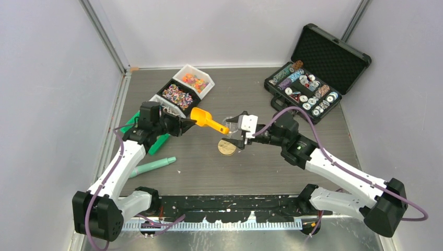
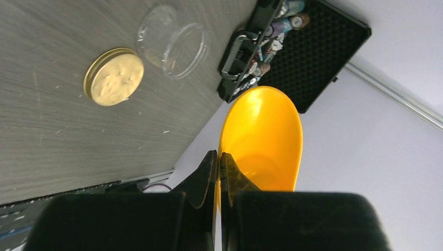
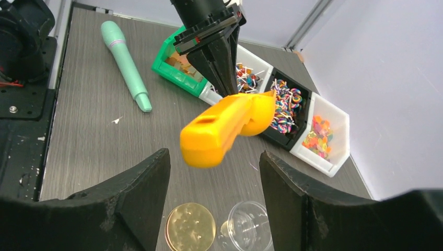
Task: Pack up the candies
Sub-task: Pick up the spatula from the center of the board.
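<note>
**Top external:** mounted high behind both arm bases, it looked down and forward across the whole surface (image 1: 261,167).

**Left wrist:** set close behind the left claw (image 2: 219,155), it faced along the fingers (image 2: 205,175), with the orange scoop (image 2: 261,130) just ahead and the gold disc (image 2: 114,77) and clear cup (image 2: 175,42) farther beyond.

**Right wrist:** close behind the right claw (image 3: 214,153), it faced the same scoop, disc and cup from the opposite side.

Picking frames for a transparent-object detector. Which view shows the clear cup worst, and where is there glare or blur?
Top external view, worst: sharp, evenly lit, but the clear cup nearly vanishes by the right end effector. Left wrist view: rim highlights outline it; sheen on the orange scoop; left end effector dark, blurred. Right wrist view: bottom edge crops it.
</note>
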{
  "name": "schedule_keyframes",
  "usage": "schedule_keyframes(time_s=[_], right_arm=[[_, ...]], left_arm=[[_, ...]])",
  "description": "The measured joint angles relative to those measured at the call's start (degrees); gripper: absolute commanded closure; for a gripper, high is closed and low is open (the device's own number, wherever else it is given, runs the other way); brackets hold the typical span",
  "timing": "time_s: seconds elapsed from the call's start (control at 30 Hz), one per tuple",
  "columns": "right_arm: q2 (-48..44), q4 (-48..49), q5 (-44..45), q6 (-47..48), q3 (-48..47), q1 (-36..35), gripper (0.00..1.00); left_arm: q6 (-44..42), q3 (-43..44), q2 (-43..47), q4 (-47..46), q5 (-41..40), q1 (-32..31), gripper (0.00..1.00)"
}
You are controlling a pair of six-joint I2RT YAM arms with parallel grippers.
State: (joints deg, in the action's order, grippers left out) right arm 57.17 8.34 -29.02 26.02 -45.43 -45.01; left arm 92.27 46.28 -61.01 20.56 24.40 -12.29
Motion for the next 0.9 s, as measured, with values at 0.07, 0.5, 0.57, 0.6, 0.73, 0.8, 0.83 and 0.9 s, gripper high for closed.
schedule_keyframes(time_s=[0.07, 0.5, 0.57, 0.6, 0.73, 0.8, 0.83, 0.9], right_arm=[[1.64, 0.85, 0.44, 1.60, -0.07, -1.14, 0.34], [8.66, 1.66, 5.11, 8.92, -3.28, -7.30, 0.44], [9.44, 1.53, 6.21, 9.97, -3.78, -8.02, 0.48], [9.70, 1.57, 6.71, 10.21, -3.98, -8.26, 0.51], [10.01, 2.08, 8.72, 11.37, -4.09, -9.01, 0.76], [10.05, 3.74, 10.93, 12.28, -4.20, -9.09, 0.89], [10.08, 3.89, 11.21, 11.96, -4.26, -9.05, 0.95], [10.40, 4.07, 11.67, 12.20, -4.26, -9.46, 0.99]], left_arm=[[0.02, -0.02, -0.02, 2.25, 0.00, 0.00, 1.00], [0.02, -0.02, -0.26, 6.51, -0.42, 0.00, 1.00], [0.00, -0.02, -0.26, 6.88, -0.42, 0.00, 1.00], [0.00, -0.02, -0.26, 6.99, -0.42, 0.00, 1.00], [-0.35, -0.02, -0.26, 7.63, -0.42, 0.00, 1.00], [-0.74, -0.04, -0.26, 9.05, -0.24, -0.04, 1.00], [-0.63, -0.07, -0.26, 9.33, -0.17, -0.09, 1.00], [-0.76, -0.07, -0.24, 9.40, -0.37, -0.02, 1.00]])
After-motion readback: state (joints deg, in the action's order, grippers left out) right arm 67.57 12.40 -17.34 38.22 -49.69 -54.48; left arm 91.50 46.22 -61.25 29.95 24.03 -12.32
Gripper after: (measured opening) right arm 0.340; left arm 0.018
